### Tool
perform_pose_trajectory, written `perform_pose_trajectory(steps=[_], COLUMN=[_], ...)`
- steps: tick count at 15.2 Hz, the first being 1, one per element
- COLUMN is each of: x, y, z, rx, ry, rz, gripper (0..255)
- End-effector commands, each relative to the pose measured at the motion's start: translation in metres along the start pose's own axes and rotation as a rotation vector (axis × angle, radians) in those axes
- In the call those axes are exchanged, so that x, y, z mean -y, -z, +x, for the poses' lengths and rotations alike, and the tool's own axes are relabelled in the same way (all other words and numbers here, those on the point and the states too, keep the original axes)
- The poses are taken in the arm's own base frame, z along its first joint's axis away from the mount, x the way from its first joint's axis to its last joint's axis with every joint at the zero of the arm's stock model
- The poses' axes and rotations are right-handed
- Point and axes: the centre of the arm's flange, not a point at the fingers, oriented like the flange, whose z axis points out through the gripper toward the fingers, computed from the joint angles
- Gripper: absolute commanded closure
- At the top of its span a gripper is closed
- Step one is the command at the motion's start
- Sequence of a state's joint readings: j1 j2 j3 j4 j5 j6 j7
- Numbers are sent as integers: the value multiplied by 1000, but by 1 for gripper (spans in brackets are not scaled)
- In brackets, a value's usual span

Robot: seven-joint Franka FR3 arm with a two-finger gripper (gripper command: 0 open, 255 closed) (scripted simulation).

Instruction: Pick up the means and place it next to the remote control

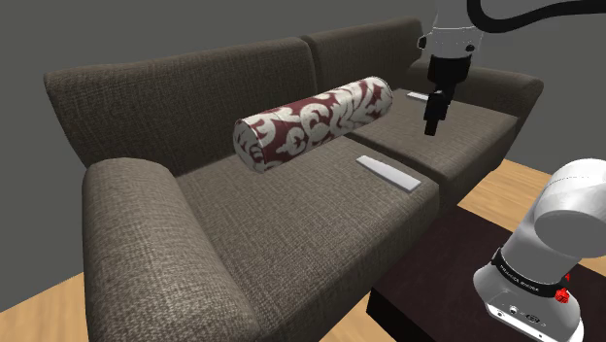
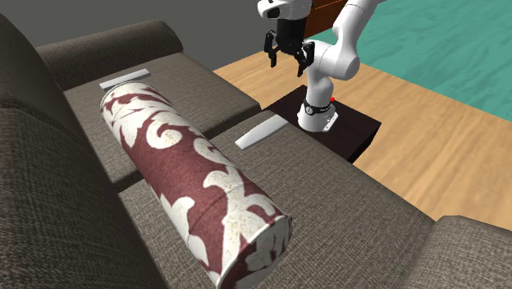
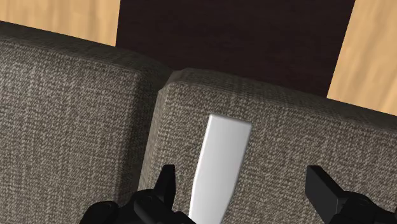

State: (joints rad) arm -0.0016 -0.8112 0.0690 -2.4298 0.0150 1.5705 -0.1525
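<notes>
Flat pale-grey rectangular bar [image 1: 388,173], seemingly the one to move, lies untouched on the brown fabric sofa [image 1: 291,233] beside the cushion seam, at seven o'clock from the black two-finger claw [image 1: 431,131] in the shoulder view. The claw hovers wide open and empty, so grasp, carry and placing all remain. There are two grey bars, the second [image 1: 420,95] at eleven o'clock, and one maroon-and-white patterned bolster [image 1: 316,121].

A dark grey-brown sofa [image 1: 291,223] with a fine woven fleck carries a bolster [image 1: 316,121] in maroon with cream floral scrolls. A front slab [image 1: 387,172] and a back slab [image 1: 420,95] are plain pale grey. The floor [image 2: 427,156] is light wood grain, the rug [image 2: 459,49] teal, the gripper [image 2: 288,61] black.
</notes>
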Motion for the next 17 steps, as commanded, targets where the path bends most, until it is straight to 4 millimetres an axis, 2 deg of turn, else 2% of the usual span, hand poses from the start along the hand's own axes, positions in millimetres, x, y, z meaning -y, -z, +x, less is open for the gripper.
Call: perform_pose_trajectory(steps=[1,15,17], x=[0,-17,-17], y=[0,-145,-152], z=[0,105,106], rx=[0,-53,-53], ry=[0,-240,-242], rz=[0,24,24], gripper=[0,0,0])
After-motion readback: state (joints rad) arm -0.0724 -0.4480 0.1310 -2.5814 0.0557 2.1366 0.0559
